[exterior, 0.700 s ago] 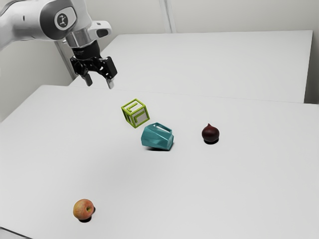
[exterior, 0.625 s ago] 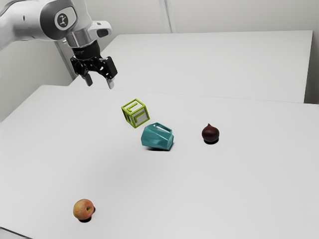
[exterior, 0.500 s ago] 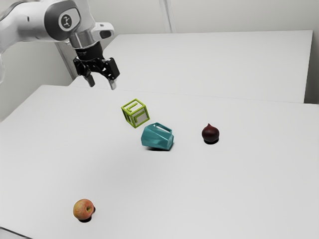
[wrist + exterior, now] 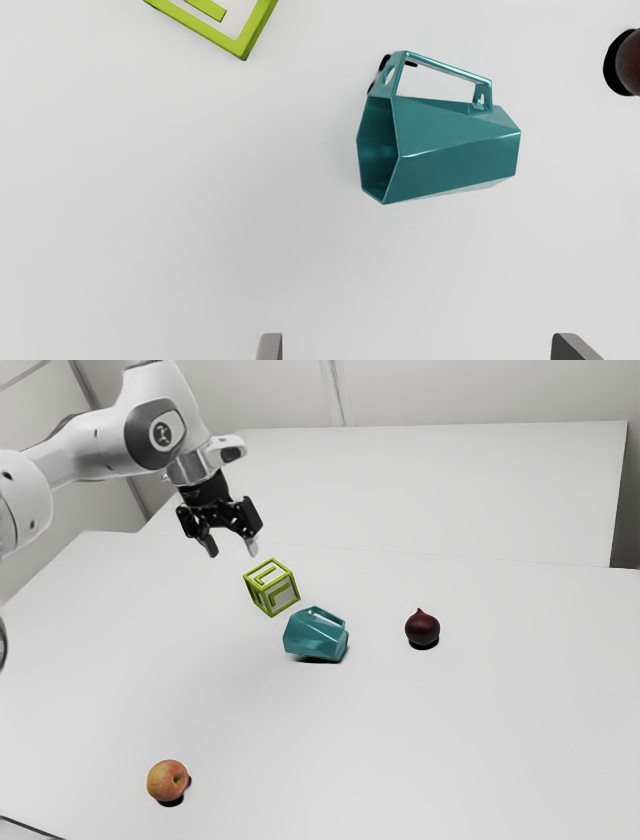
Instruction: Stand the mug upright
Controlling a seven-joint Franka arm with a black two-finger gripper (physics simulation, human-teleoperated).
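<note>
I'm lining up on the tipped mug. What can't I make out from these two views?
- Mug's side against the table, both views: hidden under its own body.
- Mug's opening, exterior view: turned away from the camera.
- Parts of the green block and dark red onion, wrist view: cut off by the edge.
- Rest of the fingers, wrist view: cut off by the edge.

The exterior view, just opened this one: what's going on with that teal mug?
A single robot arm has its gripper open and empty above the table, handling nothing at this moment. The teal mug lies on its side, its mouth toward the exterior view's left, so it has yet to be set upright. A green-framed block sits near it, with a dark red onion-like object and an apple farther off.
</note>
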